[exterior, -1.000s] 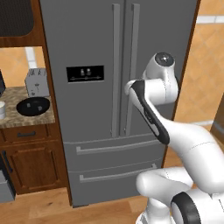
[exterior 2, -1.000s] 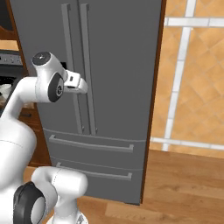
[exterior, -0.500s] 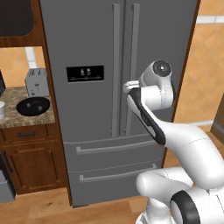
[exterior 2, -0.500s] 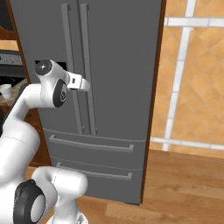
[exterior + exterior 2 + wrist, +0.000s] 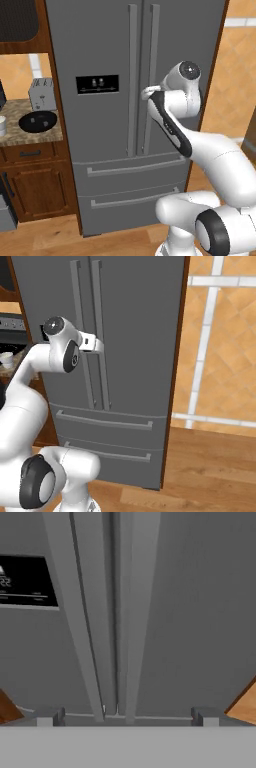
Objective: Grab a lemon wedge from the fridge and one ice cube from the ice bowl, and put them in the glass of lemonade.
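Note:
The fridge [image 5: 100, 40] is tall, grey steel, and both French doors are shut, so the lemon wedge is hidden. My gripper [image 5: 127, 718] is open, its fingertips [image 5: 50, 717] wide apart and aimed at the two vertical handles [image 5: 140, 612] where the doors meet. From the base views, the gripper [image 5: 146, 93] hovers just in front of the handles at mid-height, also seen as the gripper [image 5: 95, 344]. A small whitish glass of lemonade [image 5: 1, 125] stands on the counter at far left, next to a black bowl [image 5: 37, 121].
A grey toaster [image 5: 42, 93] stands at the back of the stone counter [image 5: 30, 137], above wooden cabinets. The fridge's black dispenser panel [image 5: 97, 84] and two lower drawers [image 5: 132, 167] face me. A tiled wall [image 5: 220, 331] and wooden floor [image 5: 210, 466] lie to the right.
The arm has shifted its elbow and brought the hand a little closer to the fridge handles. The jaws stay open and the doors stay shut.

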{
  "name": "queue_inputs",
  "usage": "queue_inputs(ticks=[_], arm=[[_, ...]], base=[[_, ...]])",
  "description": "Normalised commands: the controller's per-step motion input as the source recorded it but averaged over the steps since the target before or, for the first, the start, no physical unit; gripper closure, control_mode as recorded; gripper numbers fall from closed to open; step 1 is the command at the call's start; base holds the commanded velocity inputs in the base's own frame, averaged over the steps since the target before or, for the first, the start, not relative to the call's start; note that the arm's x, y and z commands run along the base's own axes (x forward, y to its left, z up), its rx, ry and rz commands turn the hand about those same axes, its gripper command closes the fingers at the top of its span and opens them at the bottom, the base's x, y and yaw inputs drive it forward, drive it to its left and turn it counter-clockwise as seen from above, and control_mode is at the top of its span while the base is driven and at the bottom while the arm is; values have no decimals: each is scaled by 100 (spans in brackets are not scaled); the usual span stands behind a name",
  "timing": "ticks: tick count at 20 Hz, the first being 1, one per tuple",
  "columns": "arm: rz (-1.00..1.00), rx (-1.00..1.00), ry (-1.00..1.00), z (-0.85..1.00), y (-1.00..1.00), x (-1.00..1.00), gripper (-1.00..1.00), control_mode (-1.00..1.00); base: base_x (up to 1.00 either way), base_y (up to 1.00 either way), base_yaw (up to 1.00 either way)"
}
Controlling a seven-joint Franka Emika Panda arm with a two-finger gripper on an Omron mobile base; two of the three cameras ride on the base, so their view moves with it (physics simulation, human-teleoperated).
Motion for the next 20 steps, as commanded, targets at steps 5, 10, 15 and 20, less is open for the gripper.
queue_inputs(ticks=[5, 10, 15, 20], arm=[[11, 1, 0, 6, -25, 43, -100, -100], [1, -1, 13, 0, 0, 61, -100, -100], [-6, -4, 8, -10, 17, 48, -100, -100], [-6, 0, -4, -46, 2, 40, -100, -100]], base=[[0, 0, 0], [0, 0, 0], [0, 0, 0], [0, 0, 0]])
